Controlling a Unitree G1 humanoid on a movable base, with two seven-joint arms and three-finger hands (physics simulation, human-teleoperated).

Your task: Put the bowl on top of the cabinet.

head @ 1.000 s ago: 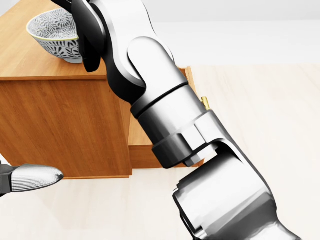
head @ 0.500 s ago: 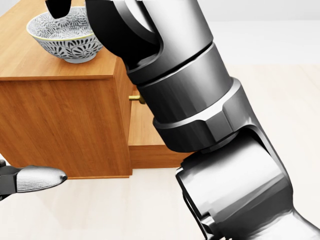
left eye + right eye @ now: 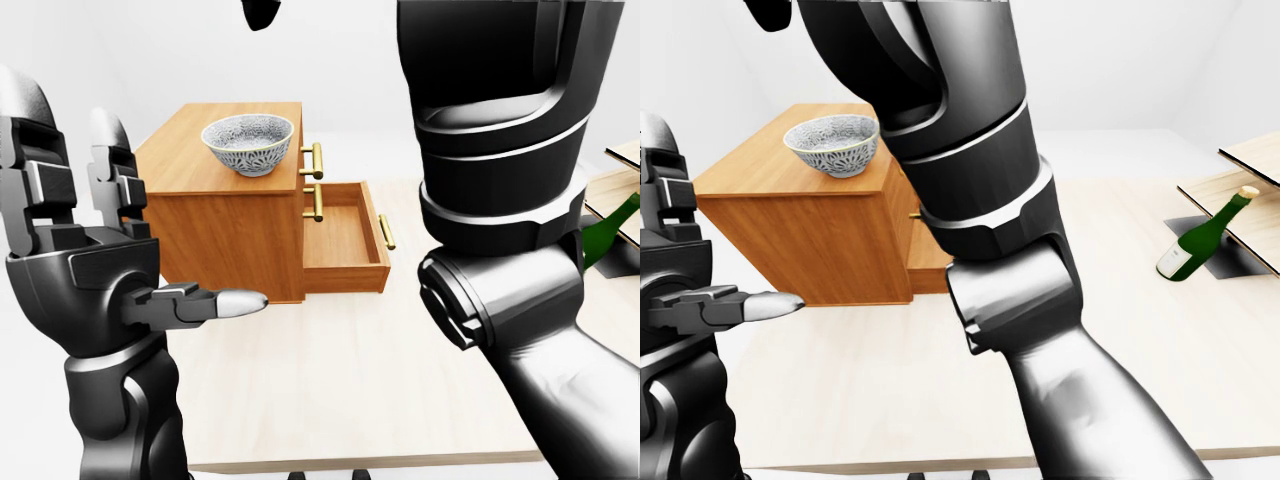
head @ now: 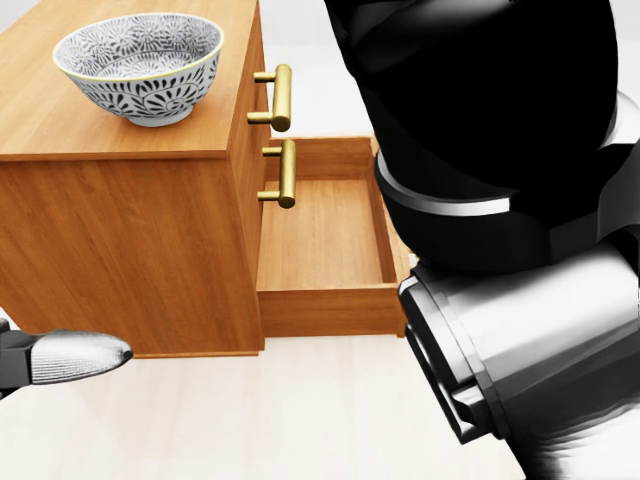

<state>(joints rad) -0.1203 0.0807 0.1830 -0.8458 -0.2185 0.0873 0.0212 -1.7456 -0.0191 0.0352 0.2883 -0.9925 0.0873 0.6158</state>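
Observation:
The patterned blue-and-white bowl (image 4: 140,65) stands upright on the top of the wooden cabinet (image 4: 120,250), near its right edge, and nothing touches it. My right hand (image 3: 260,12) is raised above the bowl and apart from it. Only a dark fingertip of it shows at the top edge of the eye views, with nothing in it. My right forearm (image 4: 500,200) fills the right of the head view. My left hand (image 3: 130,210) is held up at the left, open and empty, with its fingers upright and its thumb pointing at the cabinet's side.
The cabinet's lower drawer (image 4: 320,240) is pulled out and looks empty, and two brass handles (image 4: 285,95) stick out above it. The cabinet stands on a pale table (image 3: 350,380). At the right a green bottle (image 3: 1200,235) lies beside wooden boards (image 3: 1250,160).
My right hand has lifted off the bowl and up out of the head view. The forearm has swung right, uncovering the drawer and handles. The bowl stays on the cabinet, and the left hand holds still.

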